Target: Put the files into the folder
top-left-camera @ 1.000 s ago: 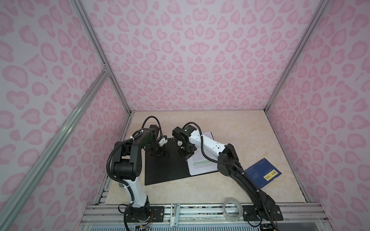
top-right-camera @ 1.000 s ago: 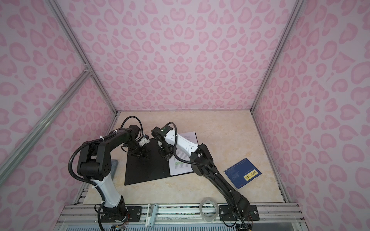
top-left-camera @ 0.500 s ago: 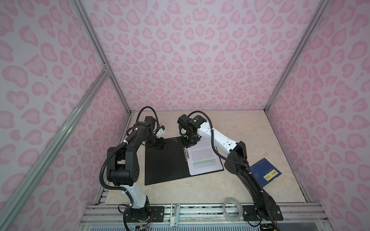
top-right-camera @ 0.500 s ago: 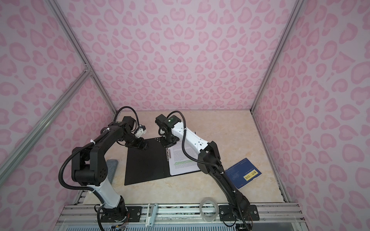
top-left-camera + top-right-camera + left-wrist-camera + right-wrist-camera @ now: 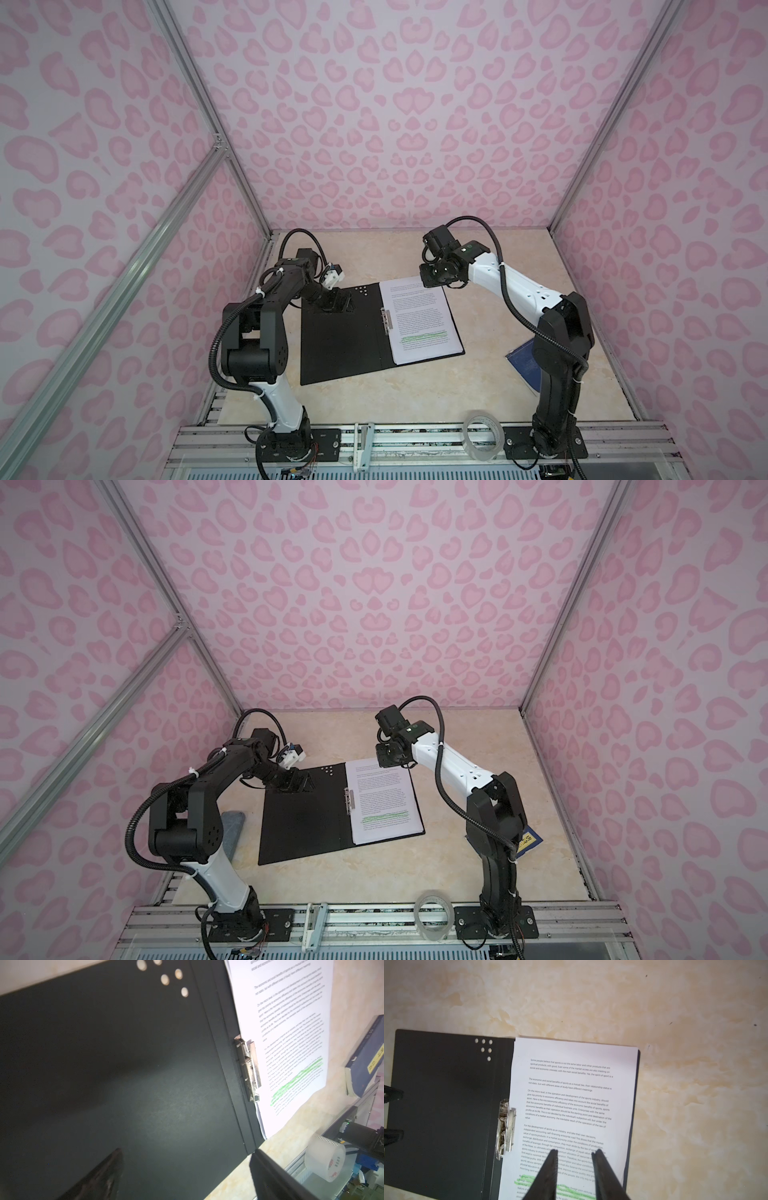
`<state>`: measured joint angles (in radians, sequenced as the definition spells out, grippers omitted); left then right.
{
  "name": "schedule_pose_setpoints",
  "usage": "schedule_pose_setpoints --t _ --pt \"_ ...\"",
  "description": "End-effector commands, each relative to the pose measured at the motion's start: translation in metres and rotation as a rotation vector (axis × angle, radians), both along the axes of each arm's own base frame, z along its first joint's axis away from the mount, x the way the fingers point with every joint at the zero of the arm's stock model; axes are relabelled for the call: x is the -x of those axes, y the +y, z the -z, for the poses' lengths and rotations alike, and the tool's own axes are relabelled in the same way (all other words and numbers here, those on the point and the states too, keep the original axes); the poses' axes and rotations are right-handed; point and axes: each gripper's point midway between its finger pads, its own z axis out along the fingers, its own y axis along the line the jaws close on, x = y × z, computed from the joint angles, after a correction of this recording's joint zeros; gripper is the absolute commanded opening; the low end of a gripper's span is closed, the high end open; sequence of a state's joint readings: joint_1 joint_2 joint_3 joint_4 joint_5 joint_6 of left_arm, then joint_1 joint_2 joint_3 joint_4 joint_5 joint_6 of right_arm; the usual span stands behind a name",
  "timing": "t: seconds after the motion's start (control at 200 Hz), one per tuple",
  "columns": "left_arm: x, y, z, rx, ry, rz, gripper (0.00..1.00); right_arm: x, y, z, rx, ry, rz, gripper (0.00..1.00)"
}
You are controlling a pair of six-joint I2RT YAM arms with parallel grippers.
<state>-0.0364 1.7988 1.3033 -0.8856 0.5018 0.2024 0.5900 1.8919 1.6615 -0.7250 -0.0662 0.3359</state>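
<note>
Files (image 5: 571, 1095) lie in the folder (image 5: 446, 1105) beneath the right end effector (image 5: 576, 1152), jaws apart.

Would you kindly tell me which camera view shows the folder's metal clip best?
The right wrist view: the clip is whole, sharp and seen from above, spring included. The left wrist view shows it as large but slanted and softer. In both top views it is a small silver strip.

The files (image 5: 572, 1105) begin "Some people believe that sports".
</note>
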Motion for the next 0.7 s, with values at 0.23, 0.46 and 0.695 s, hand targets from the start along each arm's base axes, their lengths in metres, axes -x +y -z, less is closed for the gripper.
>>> schedule_pose_setpoints --t 0.23,0.46,0.695 --pt "-0.011 -0.036 0.008 0.002 -0.045 0.055 0.98 -0.031 -0.042 -0.025 -0.006 -0.298 0.136 0.36" --pt "-0.010 -0.048 0.017 -0.036 -0.043 0.044 0.98 -0.050 -0.078 -0.040 -0.050 -0.376 0.276 0.33" --pt "-0.007 -0.055 0.013 -0.046 -0.061 0.033 0.98 -0.052 -0.085 -0.063 -0.066 -0.455 0.222 0.37"
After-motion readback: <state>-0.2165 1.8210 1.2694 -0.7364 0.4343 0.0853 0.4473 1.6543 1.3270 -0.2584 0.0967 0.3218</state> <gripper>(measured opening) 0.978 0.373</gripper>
